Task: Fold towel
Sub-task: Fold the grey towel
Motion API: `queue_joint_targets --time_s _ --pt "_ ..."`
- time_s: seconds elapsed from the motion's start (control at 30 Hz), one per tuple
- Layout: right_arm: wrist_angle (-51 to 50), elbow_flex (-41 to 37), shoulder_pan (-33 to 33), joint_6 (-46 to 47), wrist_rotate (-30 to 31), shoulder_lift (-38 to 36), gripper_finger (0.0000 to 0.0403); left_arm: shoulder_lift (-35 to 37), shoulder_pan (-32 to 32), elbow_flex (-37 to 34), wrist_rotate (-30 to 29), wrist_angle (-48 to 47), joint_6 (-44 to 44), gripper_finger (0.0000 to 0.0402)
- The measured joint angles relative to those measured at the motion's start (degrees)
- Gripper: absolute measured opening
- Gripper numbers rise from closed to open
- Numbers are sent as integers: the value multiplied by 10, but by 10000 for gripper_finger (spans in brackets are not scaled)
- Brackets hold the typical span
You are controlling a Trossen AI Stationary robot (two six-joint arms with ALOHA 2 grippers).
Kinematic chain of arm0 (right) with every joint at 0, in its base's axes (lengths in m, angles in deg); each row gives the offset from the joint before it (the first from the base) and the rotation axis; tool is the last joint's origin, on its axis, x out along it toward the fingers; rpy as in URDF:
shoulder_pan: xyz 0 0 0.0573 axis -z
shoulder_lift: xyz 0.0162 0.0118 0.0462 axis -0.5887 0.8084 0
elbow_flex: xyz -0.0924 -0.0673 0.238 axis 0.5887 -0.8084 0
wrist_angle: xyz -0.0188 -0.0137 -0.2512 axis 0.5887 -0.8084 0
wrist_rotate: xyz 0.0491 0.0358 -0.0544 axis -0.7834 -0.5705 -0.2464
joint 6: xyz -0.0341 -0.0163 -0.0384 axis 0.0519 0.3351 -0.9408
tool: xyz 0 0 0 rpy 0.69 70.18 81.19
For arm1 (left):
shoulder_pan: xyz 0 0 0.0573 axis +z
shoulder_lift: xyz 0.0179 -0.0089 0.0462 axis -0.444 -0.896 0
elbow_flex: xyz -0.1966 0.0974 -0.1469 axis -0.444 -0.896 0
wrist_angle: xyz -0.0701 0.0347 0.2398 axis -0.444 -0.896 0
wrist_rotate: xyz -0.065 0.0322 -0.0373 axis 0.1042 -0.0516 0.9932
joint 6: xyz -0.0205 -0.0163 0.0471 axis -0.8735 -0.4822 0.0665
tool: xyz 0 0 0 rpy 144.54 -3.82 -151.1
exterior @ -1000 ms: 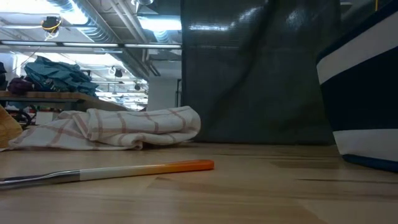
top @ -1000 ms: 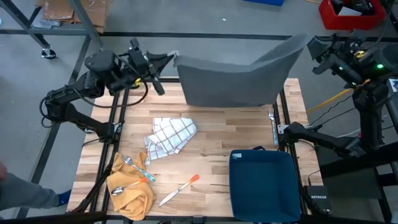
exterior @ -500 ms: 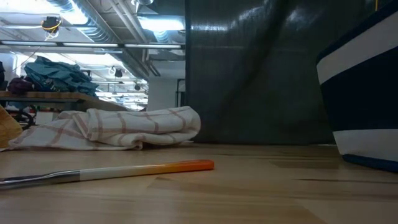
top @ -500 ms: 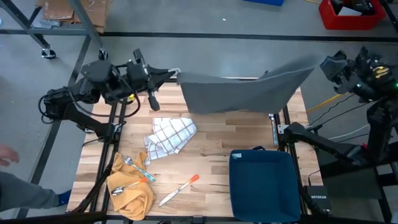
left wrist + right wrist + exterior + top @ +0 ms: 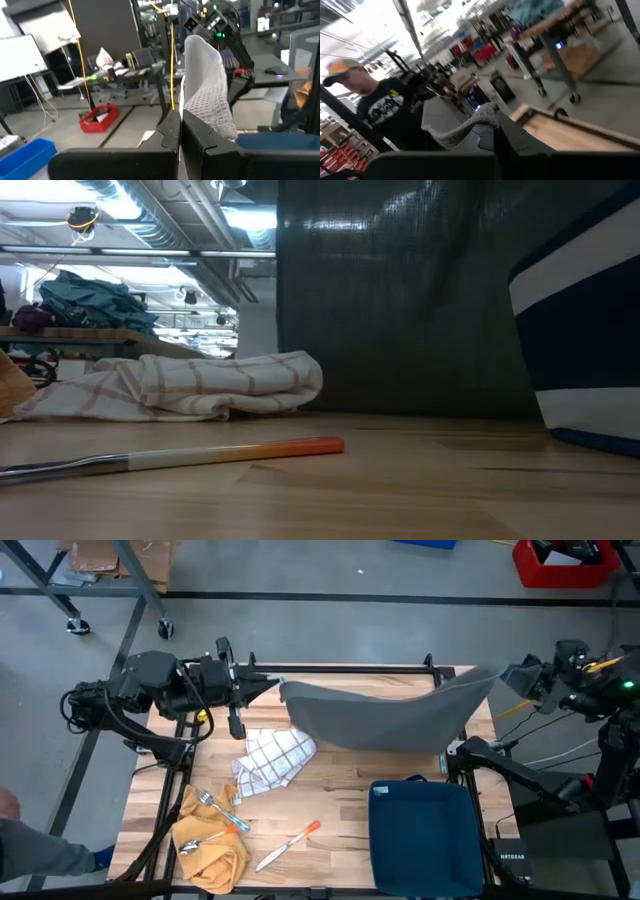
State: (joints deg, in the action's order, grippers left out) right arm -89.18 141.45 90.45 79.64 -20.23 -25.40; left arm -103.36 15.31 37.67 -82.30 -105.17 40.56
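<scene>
Grey towel (image 5: 385, 715), apparently unlabelled.

Grey floor (image 5: 330, 570), ceiling lights (image 5: 250, 218), whiteboard (image 5: 22, 57)

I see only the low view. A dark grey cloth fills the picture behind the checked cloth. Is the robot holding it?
Observer: Yes. The left pincer is shut on one corner of the grey towel, over the table's far left side.
Operator: And the other corner?
Observer: The right pincer is shut on it, by the far right edge, so the towel hangs stretched between both arms.
Operator: What lies near me that I cannot see well?
Observer: A yellow cloth with a fork and a spoon on it lies at the near left corner, left of the knife.
</scene>
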Motion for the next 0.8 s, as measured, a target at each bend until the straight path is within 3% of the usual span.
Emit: queue_joint_targets --time_s 0.13,0.37,0.8 --pt "-38 0 0 -34 15 0 1 -1 2 -1 -19 -26 -12 0" --pt "-106 -1 0 -90 99 0 1 -12 36 -2 -93 -76 1 0" --pt "-168 -14 0 -165 232 0 1 -90 154 -3 -95 -88 52 0"
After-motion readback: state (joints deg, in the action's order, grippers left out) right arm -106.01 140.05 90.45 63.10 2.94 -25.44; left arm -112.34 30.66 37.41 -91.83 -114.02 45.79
